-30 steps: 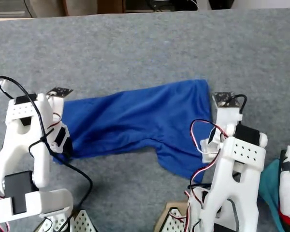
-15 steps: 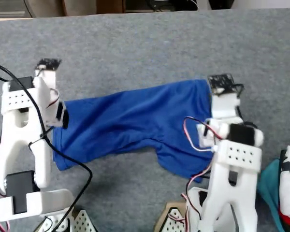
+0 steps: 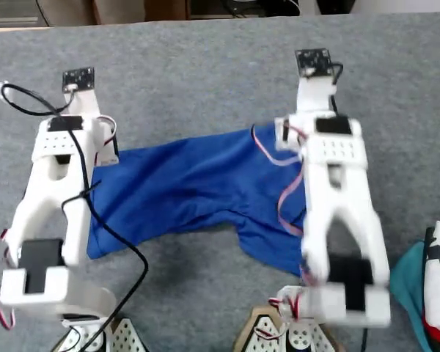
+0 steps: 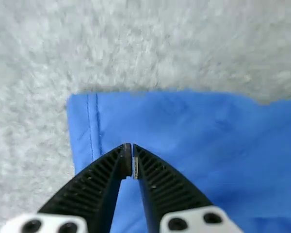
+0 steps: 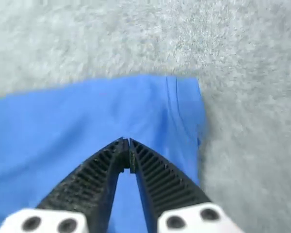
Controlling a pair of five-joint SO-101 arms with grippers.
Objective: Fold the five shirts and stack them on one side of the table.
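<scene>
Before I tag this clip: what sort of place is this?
Probably a robotics workbench: grey felt-like table, left arm and right arm side by side, blue shirt lying beneath them.

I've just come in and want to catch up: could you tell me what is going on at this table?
Two robot arms are working on a blue shirt lying rumpled across the grey table. The left hand and right hand are both shut, each over one end of the shirt near a hemmed edge. More clothing lies to one side.
</scene>
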